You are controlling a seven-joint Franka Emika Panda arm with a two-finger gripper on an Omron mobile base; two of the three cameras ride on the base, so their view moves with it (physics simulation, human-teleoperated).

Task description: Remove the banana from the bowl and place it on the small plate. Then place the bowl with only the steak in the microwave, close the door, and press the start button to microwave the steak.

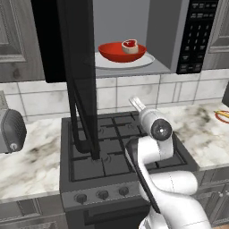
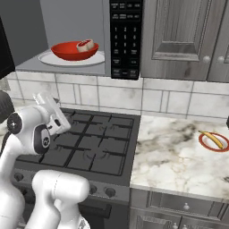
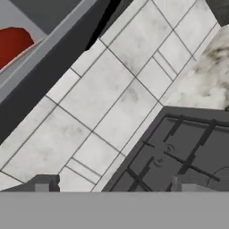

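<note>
With the red bowl (image 1: pixel 121 52) and steak (image 1: pixel 130 45) on the microwave (image 2: pixel 76 36) turntable and the banana (image 2: pixel 211 139) on its small plate (image 2: pixel 214 142), the empty, wide-spread gripper (image 2: pixel 44 99) hangs over the stove (image 2: pixel 85 143), seemingly clearing the open door (image 1: pixel 79 76) for closing.

The arm (image 1: pixel 156 147) is showing glossy white, rounded shells, swelling into bulbous segments. A dark grey round cap with a small pale centre is sitting on one joint (image 1: pixel 161 129), and a black band is running along a link's edge. Another dark circular joint cover (image 2: pixel 43 138) is showing on the white casing.
</note>
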